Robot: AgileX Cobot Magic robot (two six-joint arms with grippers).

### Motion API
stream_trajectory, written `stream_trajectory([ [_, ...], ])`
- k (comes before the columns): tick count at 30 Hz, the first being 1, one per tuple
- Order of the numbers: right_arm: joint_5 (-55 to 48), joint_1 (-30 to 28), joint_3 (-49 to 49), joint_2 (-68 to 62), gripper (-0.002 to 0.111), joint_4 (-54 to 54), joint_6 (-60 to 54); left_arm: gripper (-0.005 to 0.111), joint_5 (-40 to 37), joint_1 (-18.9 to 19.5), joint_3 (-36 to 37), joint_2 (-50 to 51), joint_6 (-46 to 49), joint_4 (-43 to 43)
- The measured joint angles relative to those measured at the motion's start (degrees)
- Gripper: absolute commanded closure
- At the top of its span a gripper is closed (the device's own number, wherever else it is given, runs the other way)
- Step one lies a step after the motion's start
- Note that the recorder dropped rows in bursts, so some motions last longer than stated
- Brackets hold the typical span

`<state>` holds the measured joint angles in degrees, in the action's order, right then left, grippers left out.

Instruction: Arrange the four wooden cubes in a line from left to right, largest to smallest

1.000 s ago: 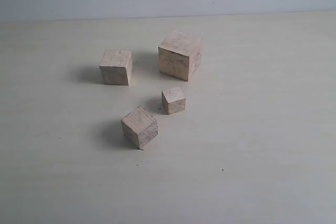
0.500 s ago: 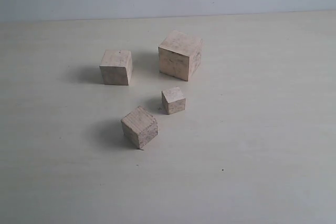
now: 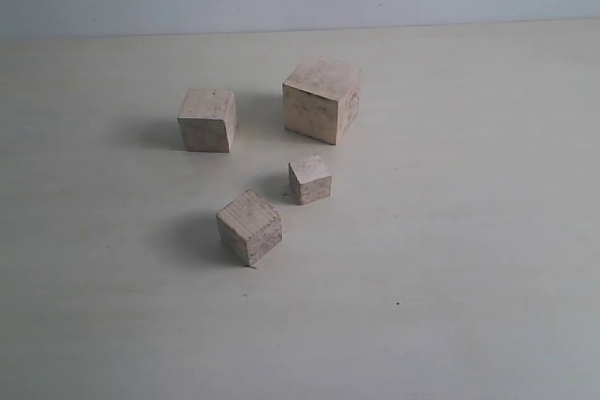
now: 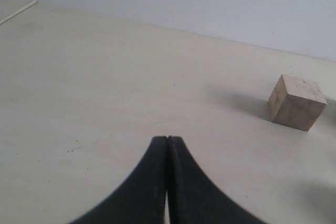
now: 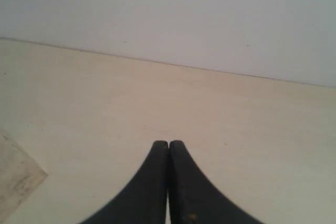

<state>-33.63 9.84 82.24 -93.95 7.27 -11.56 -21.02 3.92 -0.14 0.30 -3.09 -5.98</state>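
surface: pale table [image 3: 487,259] | load: four wooden cubes [image 3: 322,98], loosely clustered, all apart

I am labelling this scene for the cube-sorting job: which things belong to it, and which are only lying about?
Job: largest cube, back right; back-left cube; front cube; smallest cube, middle.
Not of the job: only the table and a tiny dark speck on it.
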Motion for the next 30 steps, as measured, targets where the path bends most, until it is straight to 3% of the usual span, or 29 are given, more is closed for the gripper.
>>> stream_trajectory([
  [8, 3.0, 0.1, 0.7, -3.4, 0.108, 12.7, -5.8, 0.107, 0.0, 0.0, 0.0, 0.0, 0.0, 0.0],
  [14, 3.6, 0.1, 1.3, -9.2, 0.099, 22.9, -28.6, 0.107, 0.0, 0.0, 0.0, 0.0, 0.0, 0.0],
  [18, 2.0, 0.1, 1.3, -14.2, 0.076, 32.1, -43.2, 0.107, 0.0, 0.0, 0.0, 0.0, 0.0, 0.0],
  [25, -2.2, 0.1, 1.3, -20.7, 0.007, 50.2, -65.8, 0.107, 0.0, 0.0, 0.0, 0.0, 0.0, 0.0],
  [26, -2.6, 0.1, 1.3, -21.5, 0.003, 53.5, -69.4, 0.107, 0.0, 0.0, 0.0, 0.0, 0.0, 0.0],
  [30, -4.0, 0.1, 1.3, -23.5, 0.004, 64.3, -79.7, 0.107, 0.0, 0.0, 0.0, 0.0, 0.0, 0.0],
])
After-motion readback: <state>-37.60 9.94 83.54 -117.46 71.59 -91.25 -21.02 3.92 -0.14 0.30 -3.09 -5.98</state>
